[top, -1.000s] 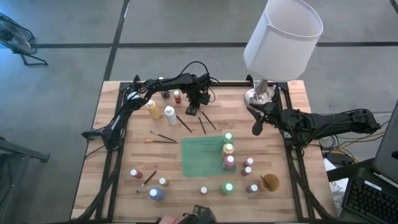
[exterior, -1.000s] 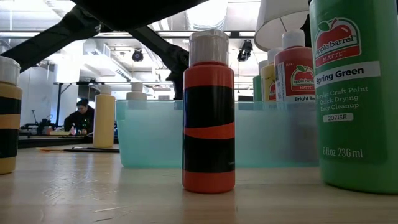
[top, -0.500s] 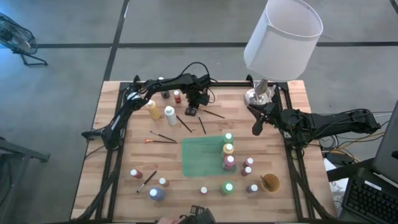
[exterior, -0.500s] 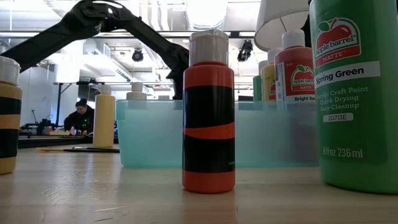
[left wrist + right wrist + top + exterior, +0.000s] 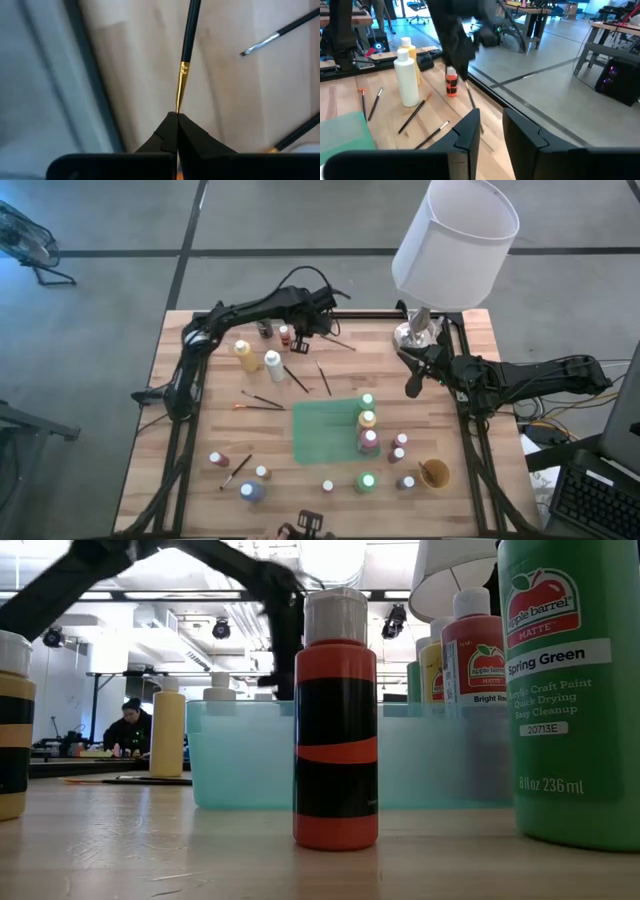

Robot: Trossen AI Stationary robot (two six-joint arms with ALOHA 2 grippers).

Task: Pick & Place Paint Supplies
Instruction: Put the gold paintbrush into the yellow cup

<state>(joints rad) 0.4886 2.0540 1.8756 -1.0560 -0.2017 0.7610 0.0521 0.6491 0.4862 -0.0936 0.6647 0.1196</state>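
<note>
Two arms show: at the upper middle of the high view, the left gripper (image 5: pixel 177 116) pinches a brush (image 5: pixel 186 52) with closed fingers; the right gripper (image 5: pixel 490 117), at the right, waits with fingers apart.

bottles (image 5: pixel 367 423) on mat (image 5: pixel 325 432), brushes (image 5: pixel 294 378) behind

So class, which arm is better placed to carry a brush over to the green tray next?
Left. Its pincer is shut on a brush at the table's far edge. The right pincer is open, empty, waiting beside the lamp base.
</note>
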